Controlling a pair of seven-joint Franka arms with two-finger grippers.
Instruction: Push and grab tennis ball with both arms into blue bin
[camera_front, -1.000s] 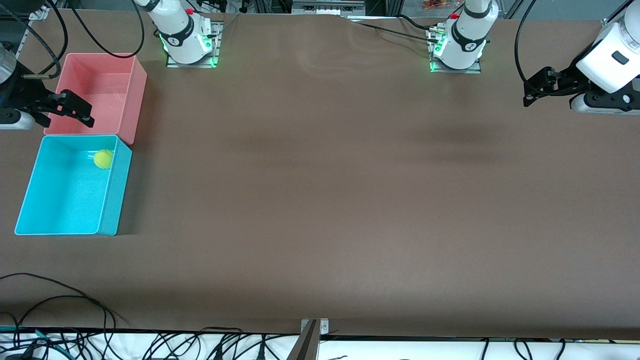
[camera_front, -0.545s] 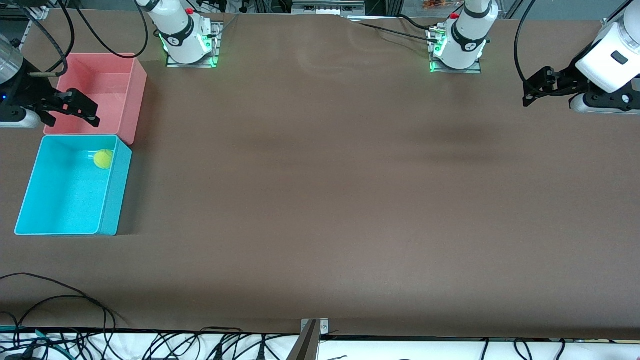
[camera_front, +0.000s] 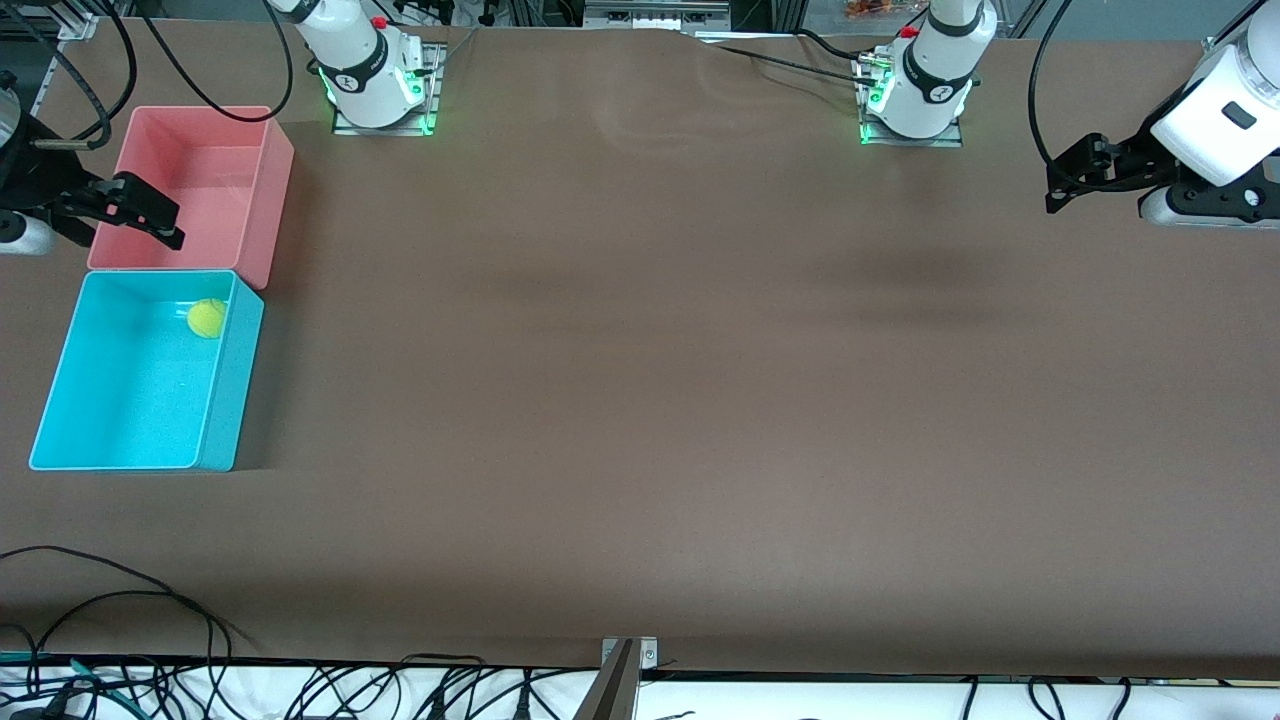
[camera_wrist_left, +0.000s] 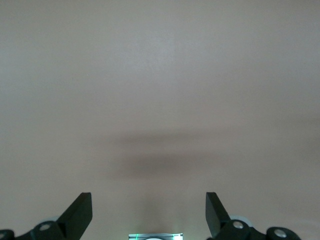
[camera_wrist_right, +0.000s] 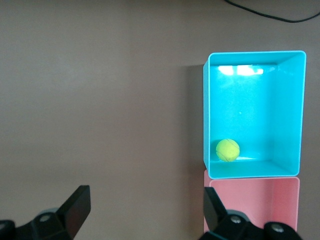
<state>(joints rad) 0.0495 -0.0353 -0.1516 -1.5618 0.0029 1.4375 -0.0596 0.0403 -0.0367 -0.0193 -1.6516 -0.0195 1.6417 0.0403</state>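
A wide brown table (camera_front: 640, 400) is filling the front view, with two white robot arms mounted along its top edge. The tennis ball (camera_front: 207, 318) is sitting inside the blue bin (camera_front: 230, 400), in the corner of the bin that lies closest to the pink bin (camera_front: 270, 190) and to the middle of the table. The two bins are standing end to end at the right arm's end of the table, touching or nearly touching, with the pink one farther from the front camera.

The right gripper (camera_front: 150, 212) is hanging in the air by the inner edge of the pink bin, its two black fingers (camera_wrist_right: 75, 210) standing wide apart and holding nothing. The ball is lying apart from this gripper, down in the neighbouring blue bin and nearer to the front camera than the pink bin. In the right wrist view the ball (camera_wrist_right: 227, 150) is showing against the blue bin's (camera_wrist_right: 300, 110) wall next to the pink bin (camera_wrist_right: 250, 192).

The left gripper (camera_front: 1075, 180) is waiting over the bare table at the left arm's end, well apart from both bins and the ball. Its fingers (camera_wrist_left: 80, 212) are also spread wide, with nothing between them; the left wrist view is showing plain tabletop (camera_wrist_left: 160, 75) and a faint shadow below it, with part of a metal arm mount at the bottom edge.
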